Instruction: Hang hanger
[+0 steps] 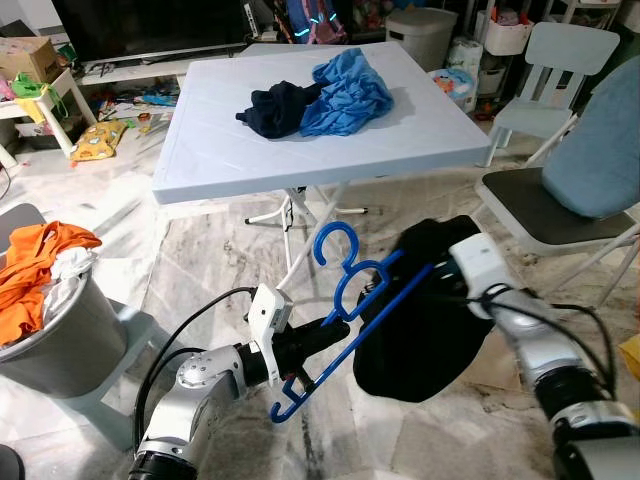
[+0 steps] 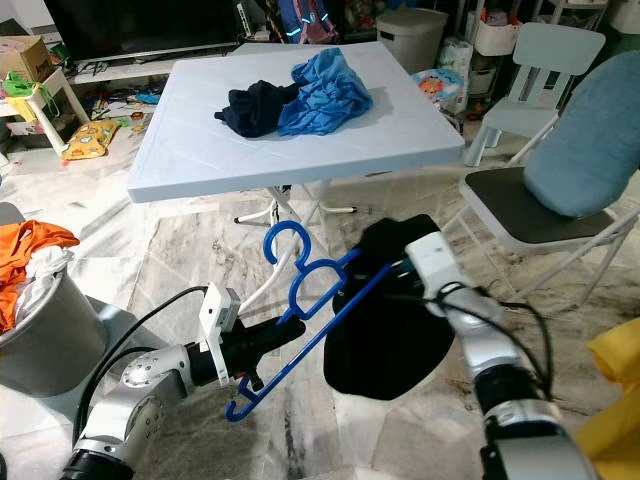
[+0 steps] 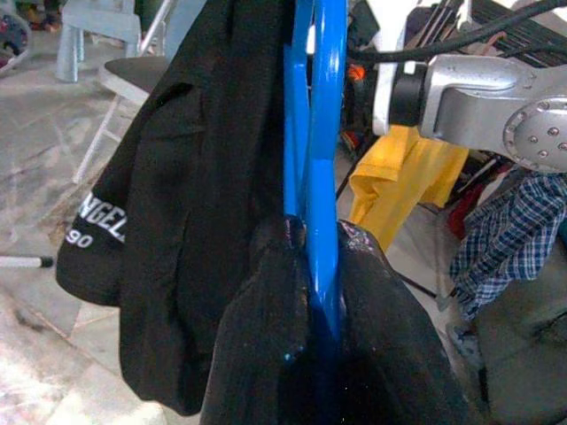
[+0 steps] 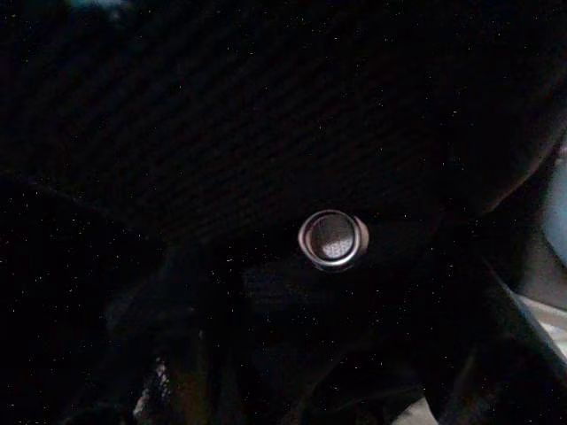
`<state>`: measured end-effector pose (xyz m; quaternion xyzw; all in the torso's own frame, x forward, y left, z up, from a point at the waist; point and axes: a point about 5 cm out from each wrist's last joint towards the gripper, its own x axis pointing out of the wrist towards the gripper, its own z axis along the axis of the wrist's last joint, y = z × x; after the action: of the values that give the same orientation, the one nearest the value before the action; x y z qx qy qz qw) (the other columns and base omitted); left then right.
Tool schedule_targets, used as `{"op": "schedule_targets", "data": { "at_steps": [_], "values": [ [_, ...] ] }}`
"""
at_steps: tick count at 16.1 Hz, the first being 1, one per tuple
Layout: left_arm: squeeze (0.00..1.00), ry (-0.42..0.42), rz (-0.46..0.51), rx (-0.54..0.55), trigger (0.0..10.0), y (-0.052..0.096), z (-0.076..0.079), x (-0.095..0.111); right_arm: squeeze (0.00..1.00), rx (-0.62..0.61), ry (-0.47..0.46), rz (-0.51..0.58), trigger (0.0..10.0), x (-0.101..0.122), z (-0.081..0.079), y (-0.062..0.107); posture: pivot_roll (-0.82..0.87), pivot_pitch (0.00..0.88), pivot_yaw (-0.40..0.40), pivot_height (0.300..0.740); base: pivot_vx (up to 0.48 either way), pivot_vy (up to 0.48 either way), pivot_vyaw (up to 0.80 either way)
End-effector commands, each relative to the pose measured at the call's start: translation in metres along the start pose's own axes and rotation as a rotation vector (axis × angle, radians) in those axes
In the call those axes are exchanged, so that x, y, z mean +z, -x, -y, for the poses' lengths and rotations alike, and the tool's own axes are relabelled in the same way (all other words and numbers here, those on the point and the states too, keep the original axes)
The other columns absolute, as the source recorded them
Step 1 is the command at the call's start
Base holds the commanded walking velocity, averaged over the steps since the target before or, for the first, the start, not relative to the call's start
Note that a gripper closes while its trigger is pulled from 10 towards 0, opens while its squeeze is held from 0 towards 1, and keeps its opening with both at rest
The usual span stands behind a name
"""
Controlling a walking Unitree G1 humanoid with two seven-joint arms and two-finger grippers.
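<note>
Low in the centre of the left eye view, the left gripper point(image 1: 335, 333) is clamped on the upper, sloping bar of a blue hanger point(image 1: 345, 300), which tilts from lower left up to the right, its hook point(image 1: 330, 243) rising toward the middle of the frame. In the left wrist view the black fingers point(image 3: 266, 354) close on the blue bars with no gap showing.

Right of the hanger, a black garment point(image 1: 420, 320) hangs in a bunch, draped over the hanger's right end. The right gripper point(image 1: 440, 285) is buried in the top of this cloth, at centre right of the frame; whether its fingers are open or closed I cannot tell. The right wrist view is dark with black fabric and a round metal snap point(image 4: 333, 239) at its centre.

Across the upper half of the frame stands a pale blue table point(image 1: 220, 150). On it lie a dark navy cloth point(image 1: 275, 108) and a bright blue cloth point(image 1: 350, 92), touching each other. At lower left, a grey basket point(image 1: 60, 340) holds orange point(image 1: 25, 270) and white laundry. At right, a folding chair point(image 1: 540, 215) has a blue-grey cushion point(image 1: 600, 150) leaning on its back. At upper right stands a small pale chair point(image 1: 545, 80). The floor point(image 1: 200, 250) is marbled tile.
</note>
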<state>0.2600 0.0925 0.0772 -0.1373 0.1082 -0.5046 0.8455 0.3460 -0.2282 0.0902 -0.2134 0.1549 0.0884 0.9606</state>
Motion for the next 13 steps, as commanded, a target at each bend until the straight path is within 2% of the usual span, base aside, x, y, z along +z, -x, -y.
{"op": "schedule_targets", "data": {
  "at_steps": [1, 13],
  "values": [
    [0.00, -0.040, 0.043, -0.018, 0.0, -0.001, -0.001, 0.014, 0.00, -0.032, -0.014, 0.025, 0.0, 0.007, 0.007, -0.001, -0.17, 0.000, 0.069, 0.740, 0.000, 0.000, 0.00],
    [0.00, -0.041, 0.036, -0.021, 0.0, -0.002, 0.002, 0.009, 0.00, -0.126, -0.042, 0.069, 0.0, 0.011, 0.020, -0.002, -0.17, 0.000, 0.067, 0.740, 0.000, 0.000, 0.00]
  ]
}}
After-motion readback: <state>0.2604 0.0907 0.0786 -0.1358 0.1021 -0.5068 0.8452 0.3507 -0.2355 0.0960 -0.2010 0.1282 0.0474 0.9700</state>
